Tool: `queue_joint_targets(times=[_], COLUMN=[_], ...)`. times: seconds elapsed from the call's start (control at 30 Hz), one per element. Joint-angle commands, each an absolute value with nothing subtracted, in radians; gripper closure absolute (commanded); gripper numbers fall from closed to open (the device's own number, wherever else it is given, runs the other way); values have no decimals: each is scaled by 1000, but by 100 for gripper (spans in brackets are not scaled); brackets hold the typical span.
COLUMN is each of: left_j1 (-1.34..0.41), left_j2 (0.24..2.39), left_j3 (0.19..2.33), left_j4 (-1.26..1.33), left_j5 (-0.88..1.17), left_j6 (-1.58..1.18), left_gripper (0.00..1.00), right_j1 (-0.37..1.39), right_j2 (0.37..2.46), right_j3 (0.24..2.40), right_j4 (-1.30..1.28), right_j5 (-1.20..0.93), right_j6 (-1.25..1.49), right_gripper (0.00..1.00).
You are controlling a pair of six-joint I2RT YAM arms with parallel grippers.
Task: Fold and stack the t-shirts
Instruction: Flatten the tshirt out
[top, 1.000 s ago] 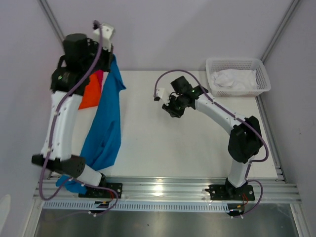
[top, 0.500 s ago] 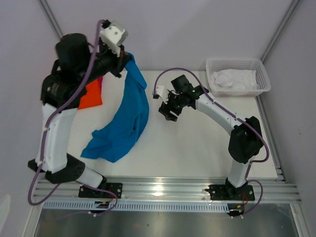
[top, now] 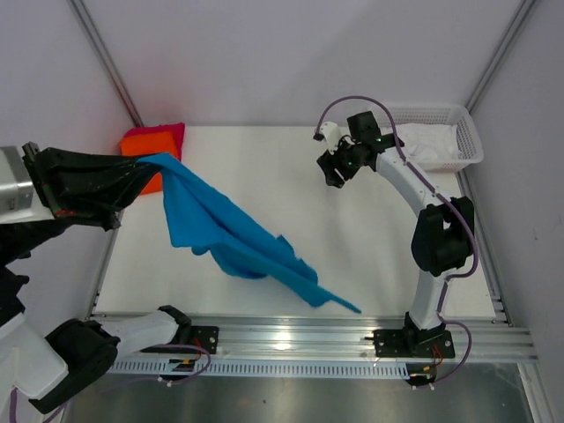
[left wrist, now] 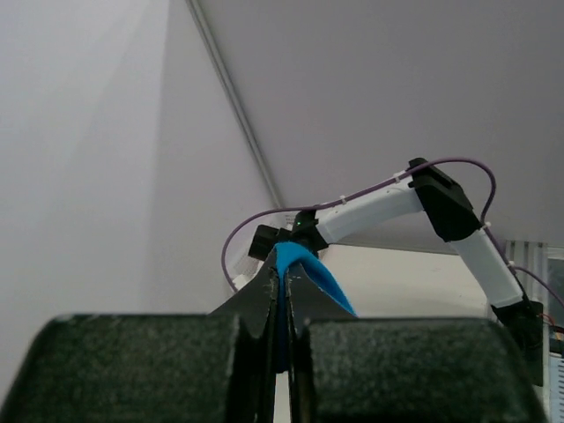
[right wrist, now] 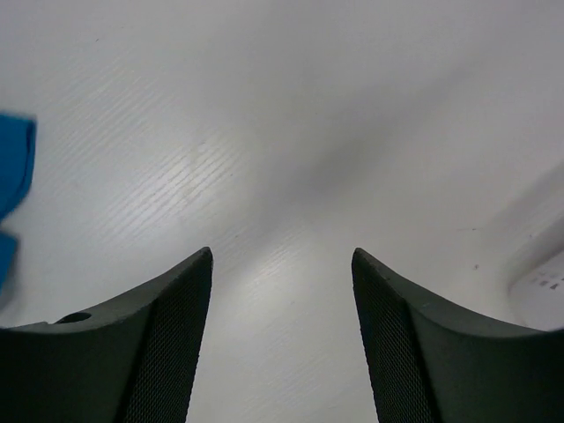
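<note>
At left, the left gripper [top: 148, 169], pinching the blue t-shirt [top: 231, 236], has swung wide. Right gripper [top: 336, 173], jaws apart and empty, is now nearer the basket [top: 469, 134] holding white cloth [top: 425, 143].

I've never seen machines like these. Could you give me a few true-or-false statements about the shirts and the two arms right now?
1. The left gripper is pinching the blue t-shirt. True.
2. The right gripper is holding a shirt too. False: its jaws stand open above bare table, with nothing between them.
3. The basket is empty. False: white cloth lies in it.
4. The orange t-shirt lies at the table's far left corner. True.
</note>
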State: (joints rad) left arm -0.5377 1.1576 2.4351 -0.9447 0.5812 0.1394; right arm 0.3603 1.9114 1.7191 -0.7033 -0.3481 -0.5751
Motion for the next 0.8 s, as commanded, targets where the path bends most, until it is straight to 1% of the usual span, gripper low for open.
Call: queue_joint_targets(times=[0.0, 0.03, 0.07, 0.17, 0.23, 0.3, 0.43, 0.5, 0.63, 0.77], left_j1=[-520, -520, -519, -517, -514, -506, -474, -460, -379, -304], left_j2=[1161, 1152, 1144, 1114, 1092, 1078, 1080, 1091, 1152, 1271], left_j3=[2324, 2286, 2135, 1938, 1776, 1682, 1606, 1568, 1505, 1512], left_j4=[-931, -908, -890, -818, -784, -740, -690, -643, -546, -480], left_j5=[467, 407, 294, 130, 85, 26, 5, -51, -107, -179], left_j6=[208, 237, 294, 379, 403, 417, 416, 423, 430, 445], left_gripper=[100, 100, 100, 100, 100, 100, 100, 100, 100, 100], right_j1=[406, 416, 425, 437, 452, 481, 526, 535, 566, 616], right_j2=[1901, 1898, 1898, 1890, 1873, 1826, 1731, 1707, 1681, 1678], right_j3=[1729, 1723, 1717, 1718, 1707, 1648, 1572, 1552, 1517, 1488], right_j4=[-732, -735, -738, -791, -859, -868, -888, -926, -933, -920], right_j5=[-384, -379, -379, -434, -487, -474, -495, -523, -520, -505], right_j6=[-589, -598, -610, -644, -673, -698, -729, -738, -726, -710], right_gripper=[34, 33, 33, 35, 37, 37, 36, 36, 36, 39])
